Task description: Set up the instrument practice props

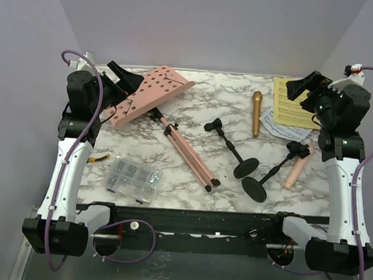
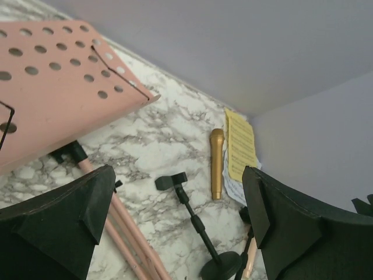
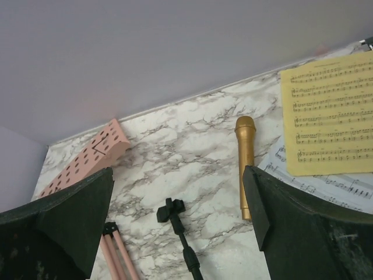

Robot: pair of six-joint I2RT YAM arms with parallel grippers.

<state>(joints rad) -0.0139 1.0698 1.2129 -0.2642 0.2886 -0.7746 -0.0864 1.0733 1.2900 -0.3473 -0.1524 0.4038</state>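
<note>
The pink perforated music rack [image 1: 150, 94] lies on its side at the back left, its tripod legs [image 1: 189, 153] folded toward the middle. Two black mic holders [image 1: 231, 145] [image 1: 275, 172] lie flat mid-right. The gold microphone [image 1: 256, 113] lies beside the yellow page [image 1: 293, 102], which rests on a white page [image 1: 283, 129]. The pink microphone [image 1: 296, 167] lies at the right. My left gripper [image 1: 125, 79] is open and empty above the rack's left end. My right gripper [image 1: 304, 89] is open and empty above the yellow page.
A clear compartment box of screws [image 1: 132, 180] sits front left on the marble table [image 1: 177, 178]. Yellow-handled pliers [image 1: 99, 159] lie by the left arm. White walls close in at the back and sides.
</note>
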